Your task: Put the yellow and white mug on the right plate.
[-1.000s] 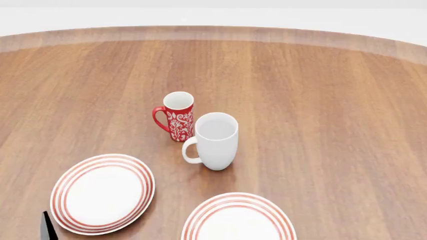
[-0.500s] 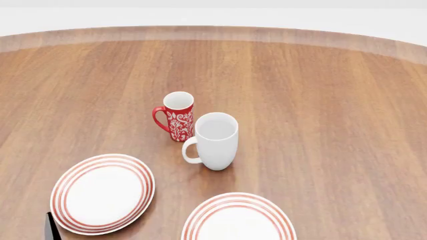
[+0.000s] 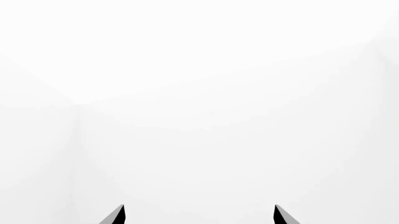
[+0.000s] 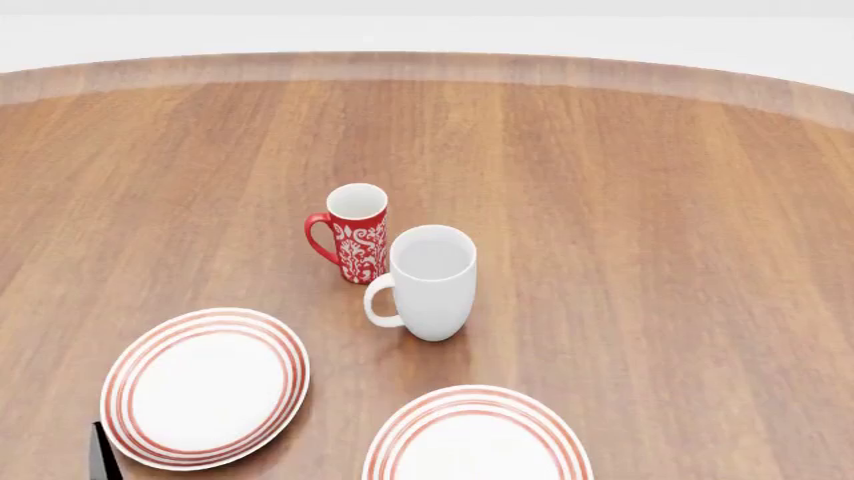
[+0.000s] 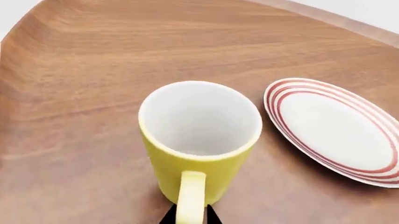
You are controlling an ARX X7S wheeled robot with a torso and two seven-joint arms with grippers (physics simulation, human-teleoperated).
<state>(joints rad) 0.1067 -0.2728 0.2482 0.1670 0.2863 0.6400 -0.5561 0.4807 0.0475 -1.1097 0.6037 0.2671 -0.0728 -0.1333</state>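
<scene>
1. My right pincer sits low behind the yellow and white mug, its two dark tips showing on either side of the loop handle. Whether they already press the handle I cannot tell, since only the very points show at the edge of the right wrist view.

2. My left pincer is spread wide, two dark tips well apart against blank white. It has nothing in it and nothing near it.

3. The mug stands upright on the wooden table, apart from the left plate, which lies just beside it. The head view does not show this mug at all, so I cannot place it by the table's edges. That view shows only the red floral mug and the plain white mug close together near the table's middle, and two ringed plates toward the near edge.

4. Its long axis runs straight up, the open mouth facing upward. The handle points back at my right wrist, away from the far rim.

5. I judge it stiff, glazed and smooth, likely slippery at the wall and breakable if dropped or knocked over. It looks empty, so fairly light.

6. The handle is the nearest hold, but a pinch there could let the cup swing. Gripping the rim wall would carry it steadier.
</scene>
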